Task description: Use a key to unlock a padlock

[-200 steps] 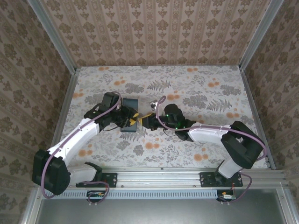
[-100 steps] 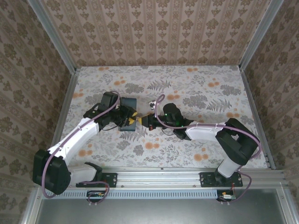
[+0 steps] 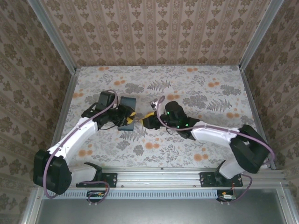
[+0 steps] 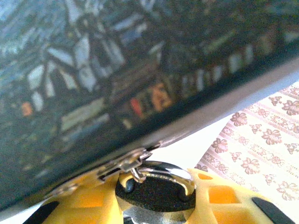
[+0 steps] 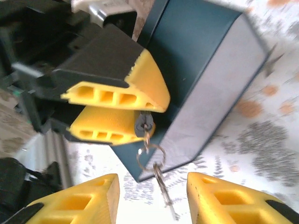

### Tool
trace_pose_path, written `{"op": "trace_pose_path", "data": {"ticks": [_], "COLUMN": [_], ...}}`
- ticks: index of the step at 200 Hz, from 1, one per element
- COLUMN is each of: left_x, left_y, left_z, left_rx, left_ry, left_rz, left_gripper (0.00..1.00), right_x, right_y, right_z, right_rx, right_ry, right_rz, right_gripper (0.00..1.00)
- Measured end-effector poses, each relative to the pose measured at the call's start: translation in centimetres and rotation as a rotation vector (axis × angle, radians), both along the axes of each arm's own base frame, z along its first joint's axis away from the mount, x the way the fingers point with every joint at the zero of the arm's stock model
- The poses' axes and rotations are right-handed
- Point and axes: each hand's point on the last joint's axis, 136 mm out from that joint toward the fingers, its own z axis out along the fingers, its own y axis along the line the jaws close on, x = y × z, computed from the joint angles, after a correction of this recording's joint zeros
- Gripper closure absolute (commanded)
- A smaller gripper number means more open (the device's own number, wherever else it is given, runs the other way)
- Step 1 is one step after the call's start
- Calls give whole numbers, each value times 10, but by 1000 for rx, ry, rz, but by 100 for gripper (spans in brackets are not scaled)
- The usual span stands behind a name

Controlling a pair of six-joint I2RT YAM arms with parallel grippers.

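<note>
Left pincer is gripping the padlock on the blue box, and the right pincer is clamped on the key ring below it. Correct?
Not quite. The right pincer is open: the right wrist view shows its fingers apart, with the key ring dangling free between them. The left pincer does grip the padlock at the blue box.

Floral-patterned table (image 3: 205, 86), dark-blue painted box (image 3: 129, 102) held above it

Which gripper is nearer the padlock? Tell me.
Left. The left gripper clamps the padlock between its fingers; the right gripper is open, a short way off, not touching it.
</note>
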Motion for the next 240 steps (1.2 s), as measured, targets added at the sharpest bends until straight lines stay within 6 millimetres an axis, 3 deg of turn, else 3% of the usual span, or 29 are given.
{"op": "trace_pose_path", "data": {"ticks": [24, 47, 75, 99, 122, 166, 240], "left_x": [-6, -12, -19, -25, -28, -26, -25], "left_y": [-2, -3, -2, 1, 1, 1, 2], "left_z": [0, 2, 2, 0, -2, -3, -2], "left_rx": [-4, 4, 21, 37, 40, 30, 27], "left_ry": [12, 43, 78, 111, 129, 136, 137], "left_rz": [-32, -65, -90, -93, -95, -93, -91], "left_gripper": [91, 90, 89, 89, 89, 89, 89], "right_x": [2, 0, 4, 7, 3, -9, -12], "right_y": [-15, -18, -2, 10, 22, 34, 37], "right_z": [5, -21, -48, -40, -22, -16, -15], "right_rx": [-104, -234, -394, -448, -465, -497, -527], "right_ry": [-218, -433, -673, -866, -1025, -1140, -1181], "right_rz": [0, 62, 136, 139, 126, 155, 164], "right_gripper": [62, 68, 73, 72, 77, 79, 79]}}
